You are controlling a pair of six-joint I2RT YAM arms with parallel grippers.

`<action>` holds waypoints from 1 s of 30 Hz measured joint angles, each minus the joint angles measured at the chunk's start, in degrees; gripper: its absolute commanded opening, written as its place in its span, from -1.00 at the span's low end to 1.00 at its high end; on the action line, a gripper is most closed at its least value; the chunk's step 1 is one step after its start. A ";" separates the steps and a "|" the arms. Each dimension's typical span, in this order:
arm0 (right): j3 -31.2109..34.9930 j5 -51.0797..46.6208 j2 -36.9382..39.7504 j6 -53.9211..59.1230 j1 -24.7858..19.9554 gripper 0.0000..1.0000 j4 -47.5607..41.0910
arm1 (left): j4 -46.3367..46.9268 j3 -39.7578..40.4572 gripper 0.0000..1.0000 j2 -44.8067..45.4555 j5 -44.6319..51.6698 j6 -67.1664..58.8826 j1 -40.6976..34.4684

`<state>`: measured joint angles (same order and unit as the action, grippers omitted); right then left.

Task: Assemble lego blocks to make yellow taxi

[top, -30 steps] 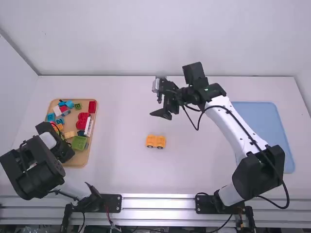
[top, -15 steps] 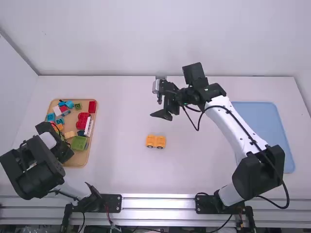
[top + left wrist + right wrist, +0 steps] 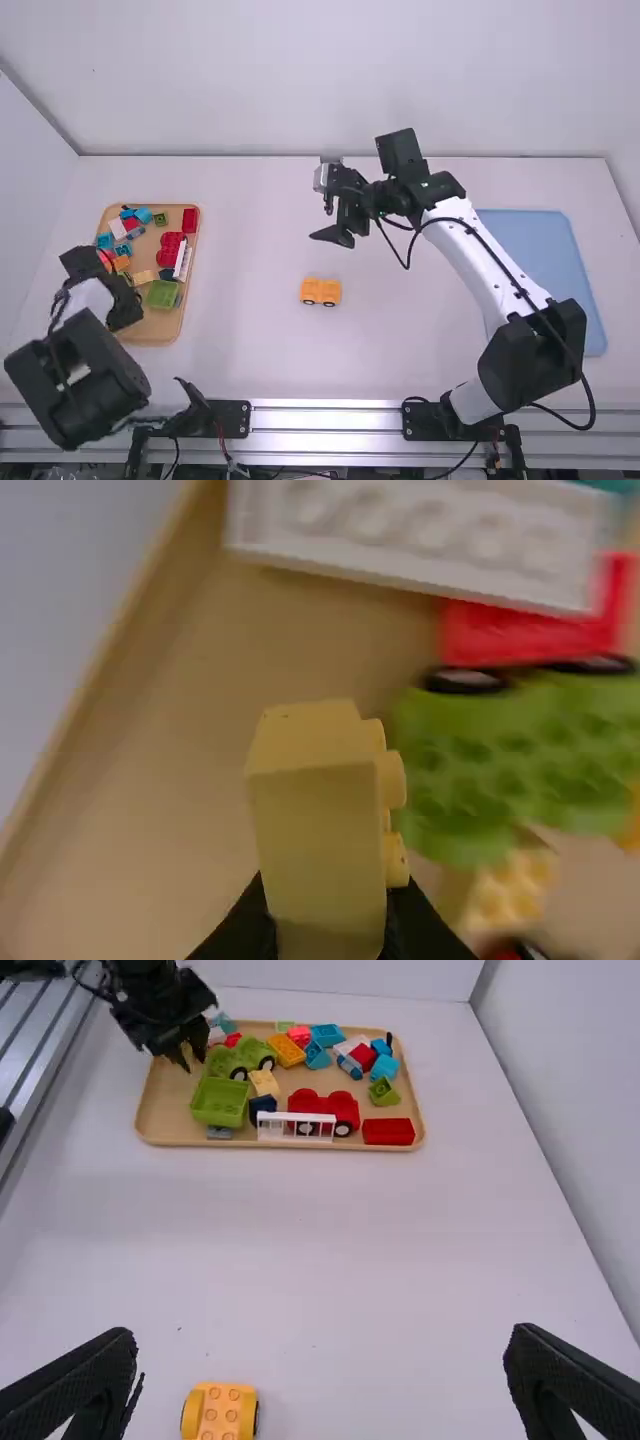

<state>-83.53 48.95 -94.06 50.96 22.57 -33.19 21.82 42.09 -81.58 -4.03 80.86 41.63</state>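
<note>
Progress, by my reading: early to middle. Orange wheeled base [image 3: 321, 291] stands upright on the white table [image 3: 260, 360], near the middle, studs up, nothing stacked on it. 0 upper blocks fitted.

Left gripper [image 3: 335, 910]: fingers clamped on 1 yellow block [image 3: 318, 810], over the tray [image 3: 155, 329], near the green wheeled piece [image 3: 470, 760]. Looks lifted, or nearly so; likely the next part of the taxi body.

Right gripper [image 3: 322, 1350]: fingers wide apart, nothing between them, beyond the base in the high view.

Left to do: carry the yellow block to the base, line up studs, press down, then add any further body or roof parts. 1 other pale yellow block [image 3: 264, 1083] lies in the tray; possible candidate. Exact final build: cannot tell. Risk: base rolling under the press.
</note>
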 measured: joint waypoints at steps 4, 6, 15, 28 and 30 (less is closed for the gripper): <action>0.00 0.00 0.00 -2.89 -1.14 0.96 2.86 | -5.92 0.00 -0.92 9.84 3.87 -14.12 -0.59; 0.02 -0.02 0.02 -6.43 -2.05 0.96 5.46 | -9.46 0.00 -0.87 13.88 7.34 -22.73 -1.66; 0.02 0.20 -0.07 -25.20 -7.30 0.97 14.25 | -15.50 0.02 -0.66 21.35 27.28 -55.63 -13.11; -0.09 12.63 -9.01 -40.65 -7.67 0.97 21.92 | -17.66 0.00 -0.78 21.31 29.55 -82.01 -42.21; -0.09 14.21 -10.23 -42.64 -7.67 0.96 23.15 | -17.66 0.00 -0.80 21.31 29.53 -84.19 -44.74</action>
<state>-83.61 63.16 -104.29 8.32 14.90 -10.04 4.16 42.09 -60.27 25.50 -3.33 -3.11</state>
